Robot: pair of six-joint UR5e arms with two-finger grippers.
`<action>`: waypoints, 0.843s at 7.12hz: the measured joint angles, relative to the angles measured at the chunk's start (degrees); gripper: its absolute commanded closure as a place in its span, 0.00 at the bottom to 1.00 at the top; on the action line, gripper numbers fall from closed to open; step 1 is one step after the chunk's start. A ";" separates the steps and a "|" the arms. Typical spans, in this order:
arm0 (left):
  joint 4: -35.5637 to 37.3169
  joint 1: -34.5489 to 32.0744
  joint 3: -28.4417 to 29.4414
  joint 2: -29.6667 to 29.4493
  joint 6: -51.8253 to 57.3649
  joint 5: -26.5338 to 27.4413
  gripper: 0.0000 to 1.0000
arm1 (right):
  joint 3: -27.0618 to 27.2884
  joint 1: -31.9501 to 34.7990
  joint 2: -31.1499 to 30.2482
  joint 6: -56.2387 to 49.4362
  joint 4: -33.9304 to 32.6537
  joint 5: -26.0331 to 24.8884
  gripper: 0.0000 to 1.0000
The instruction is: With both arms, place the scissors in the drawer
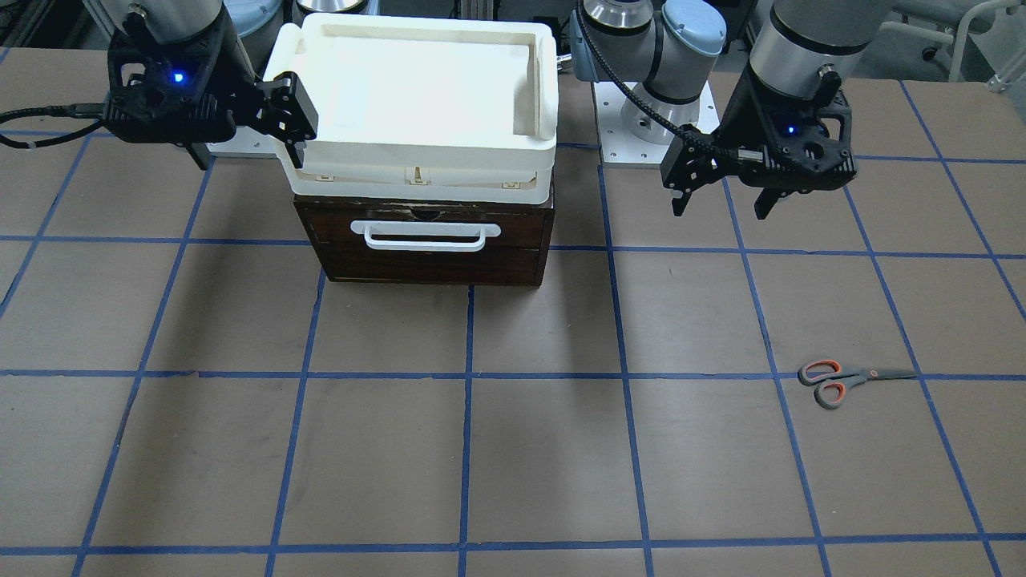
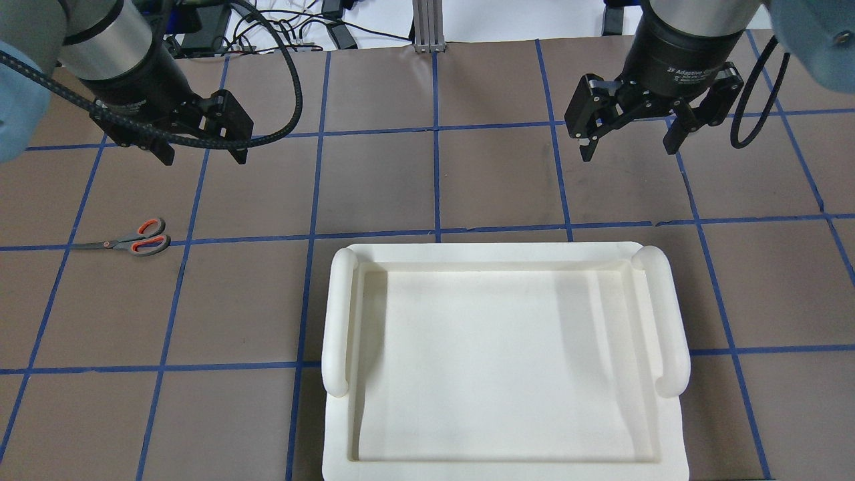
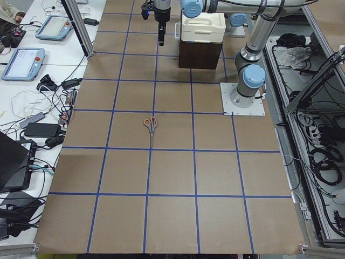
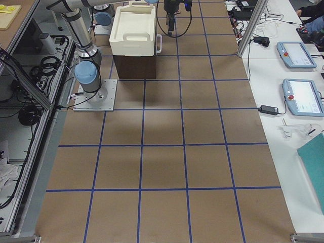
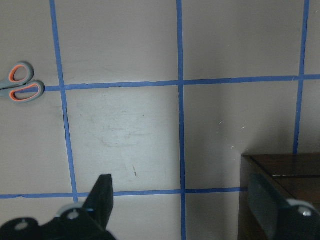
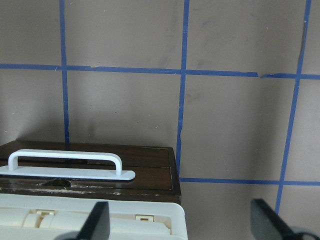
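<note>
In the front view, at the upper left of the frame, the robot's right end effector (image 1: 248,160) is hanging high above the surface (image 1: 513,449). It is pointing down. Its two fingers are spread wide apart and are holding nothing. Its own camera is looking down on the drawer's front.

In the upper middle of the frame the drawer (image 1: 425,268) is sitting shut. Its white bar handle (image 1: 425,234) is facing the bottom of the frame. A white tray (image 1: 417,156) is resting on top of the brown box.

To the right of the drawer, in the upper right of the frame, the left end effector (image 1: 719,212) is also hanging in the air and pointing down. Its fingers are spread too, and nothing is between them.

At the lower right of the frame the scissors (image 1: 854,378) are lying flat on the surface, well apart from the drawer. The orange-lined loops are pointing toward the middle and the closed blades toward the right edge.

The scissors are probably light and stiff. The blades look thin and smooth, so they could slip, and the tip may be sharp. The thicker part, where the loops meet the blades, looks like the best spot to pinch. Since they are lying so flat, the fingers will likely need to come right down to the surface.
</note>
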 measured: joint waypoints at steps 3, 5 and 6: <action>0.03 0.58 -0.04 -0.39 6.64 0.44 0.04 | 0.00 0.24 3.97 -4.12 -0.37 4.34 0.00; 1.00 2.47 -0.29 -2.18 22.48 1.47 0.04 | -0.41 0.28 7.95 -17.35 -2.27 5.02 0.00; 1.57 4.09 -0.74 -3.26 30.72 2.25 0.03 | -0.44 0.28 9.55 -25.79 -3.19 5.34 0.00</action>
